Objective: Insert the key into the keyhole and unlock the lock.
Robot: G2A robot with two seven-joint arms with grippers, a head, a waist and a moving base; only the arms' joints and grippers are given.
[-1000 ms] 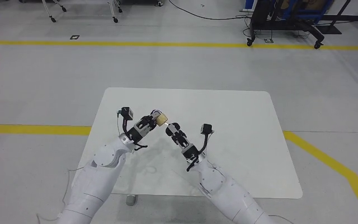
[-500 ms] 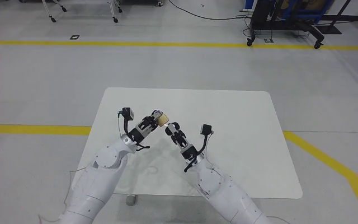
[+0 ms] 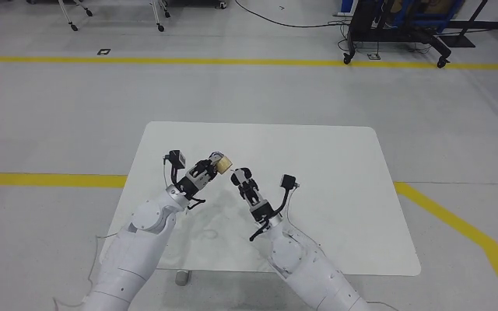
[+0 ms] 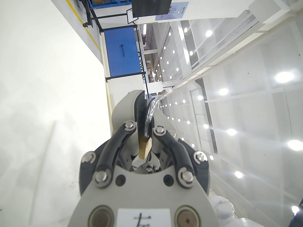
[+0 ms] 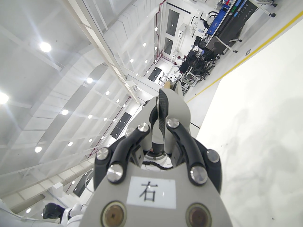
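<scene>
Nearest the robot, the right gripper (image 3: 240, 176) is pressed tight on the key (image 5: 157, 106), which shows as a thin metal edge between the pads. The blade is hidden behind them, so whether it has met the keyhole cannot be told. Just beside it and slightly farther out, the left gripper (image 3: 212, 165) pinches the lock (image 3: 224, 164), held up off the table (image 3: 327, 194). In the left wrist view the lock is seen edge-on, its long axis in line with the fingers. The silver shackle (image 4: 149, 115) is caught between the pads, with the brass body (image 4: 145, 148) on the side away from the camera. From above, the brass shows at the fingertips, facing the right gripper. The two tips converge over the table's middle, a little to the left. Farther off, a yellow line (image 3: 233, 61) crosses the grey floor.
</scene>
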